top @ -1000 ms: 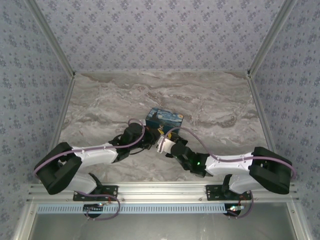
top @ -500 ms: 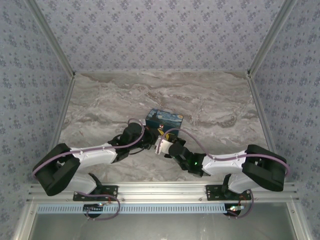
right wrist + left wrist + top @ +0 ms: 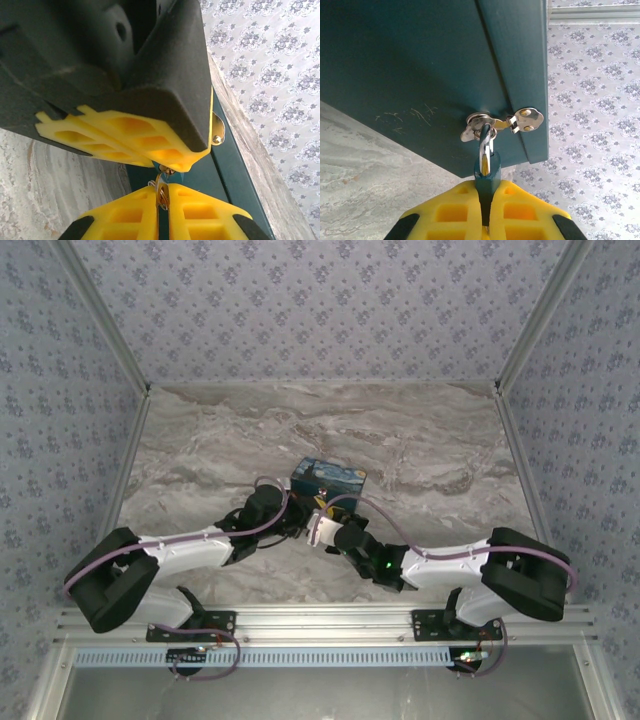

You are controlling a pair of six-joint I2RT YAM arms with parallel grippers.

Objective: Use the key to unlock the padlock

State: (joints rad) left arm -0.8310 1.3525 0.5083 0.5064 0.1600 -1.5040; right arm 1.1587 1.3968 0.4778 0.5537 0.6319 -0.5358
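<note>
Beside one box (image 3: 420, 60), left hand (image 3: 485, 212) grips one padlock (image 3: 486, 172).

1 L gripper (image 3: 486, 200), 1 R gripper (image 3: 164, 199), 1 padlock (image 3: 487, 174), 1 key (image 3: 161, 190), 1 box (image 3: 420, 65)

The table (image 3: 420, 440) is marbled grey and beige, and the walls (image 3: 320, 300) are blue-grey with a small repeating floral motif. The box (image 3: 330, 478) is painted in swirling blue and yellow at frame centre, and is plain dark teal underneath. The padlock (image 3: 486, 175) is teal with a silver shackle. The left end effector (image 3: 486, 189) and right end effector (image 3: 163, 194) are yellow edged with black. The key (image 3: 160, 189) glints brassy.
</note>
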